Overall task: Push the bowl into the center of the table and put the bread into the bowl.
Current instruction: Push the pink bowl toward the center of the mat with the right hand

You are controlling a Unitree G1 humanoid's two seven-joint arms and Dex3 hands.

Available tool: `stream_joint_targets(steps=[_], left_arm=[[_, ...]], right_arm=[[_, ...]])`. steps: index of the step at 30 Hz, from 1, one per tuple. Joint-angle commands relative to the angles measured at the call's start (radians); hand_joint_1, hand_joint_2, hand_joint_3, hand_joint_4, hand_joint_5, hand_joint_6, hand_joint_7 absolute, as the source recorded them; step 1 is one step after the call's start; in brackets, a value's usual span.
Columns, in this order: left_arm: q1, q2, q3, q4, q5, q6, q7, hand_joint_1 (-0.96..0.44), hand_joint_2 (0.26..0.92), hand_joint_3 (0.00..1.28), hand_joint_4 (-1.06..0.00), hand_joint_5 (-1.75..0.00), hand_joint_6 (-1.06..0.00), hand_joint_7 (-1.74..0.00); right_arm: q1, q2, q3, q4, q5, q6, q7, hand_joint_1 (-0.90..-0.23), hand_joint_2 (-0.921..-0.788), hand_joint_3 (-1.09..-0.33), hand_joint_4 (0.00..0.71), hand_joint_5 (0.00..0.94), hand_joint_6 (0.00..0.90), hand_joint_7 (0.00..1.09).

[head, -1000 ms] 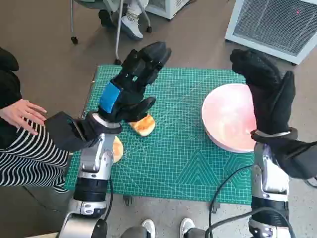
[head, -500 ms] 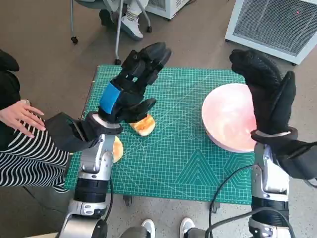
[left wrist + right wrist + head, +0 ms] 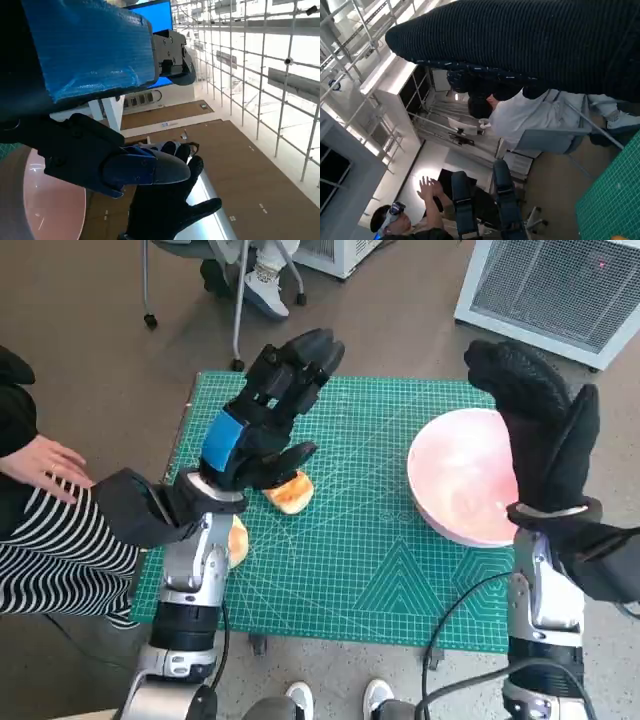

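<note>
Showing the scene from the near table edge outward: one pair of shoes (image 3: 335, 698) stands on the floor just below the green cutting mat (image 3: 370, 570), which covers the small table. Two pieces of bread lie on the mat. One bread roll (image 3: 237, 540) sits beside the left forearm, behind the fingers; a second bread piece (image 3: 288, 492) lies directly beneath the left hand's thumb, well clear of it. The left hand (image 3: 262, 420), black with blue tape on its back, hangs over the mat with its fingers (image 3: 300, 365) extended forward and slightly apart, holding nothing. One pink bowl (image 3: 462, 488) rests toward the right side of the mat, just beside the inner edge of the right hand (image 3: 540, 430). That gloved hand stands upright along the bowl's outer side, fingers straight and pressed together, gripping nothing; whether the glove touches the bowl's rim cannot be told. At the left edge of the head view, one person in a striped garment (image 3: 60, 560) holds a bare hand (image 3: 45, 465) well apart from the robot's fingers. Beyond the fingertips lie brown floor, chair legs (image 3: 238, 300) with a seated person's shoe (image 3: 265, 285), and a white grilled appliance (image 3: 555, 290). In the right wrist view, a further person (image 3: 417, 220) raises both hands in a bright room.
</note>
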Motion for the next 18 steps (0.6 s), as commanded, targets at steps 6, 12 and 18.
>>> stream_joint_targets(steps=[6,12,18], left_arm=[[0.017,0.0,0.002,-0.022,-0.001,-0.008,0.016,-0.64,0.921,0.29,-0.09,-0.18,0.0,-0.64],[0.018,-0.003,0.001,-0.013,0.01,-0.021,0.032,-0.65,0.921,0.29,-0.09,-0.2,0.0,-0.66],[0.018,-0.008,-0.005,-0.007,0.022,-0.034,0.048,-0.66,0.921,0.3,-0.09,-0.21,0.0,-0.66]], right_arm=[[0.055,-0.093,-0.108,0.081,-0.013,-0.033,-0.024,-0.759,-0.921,-0.813,0.116,0.0,0.031,0.45],[0.058,-0.117,-0.163,0.161,-0.03,-0.061,-0.088,-0.751,-0.921,-0.848,0.099,0.0,0.007,0.46],[0.039,-0.141,-0.209,0.315,-0.038,-0.108,-0.129,-0.733,-0.921,-0.869,0.091,0.001,0.0,0.45]])
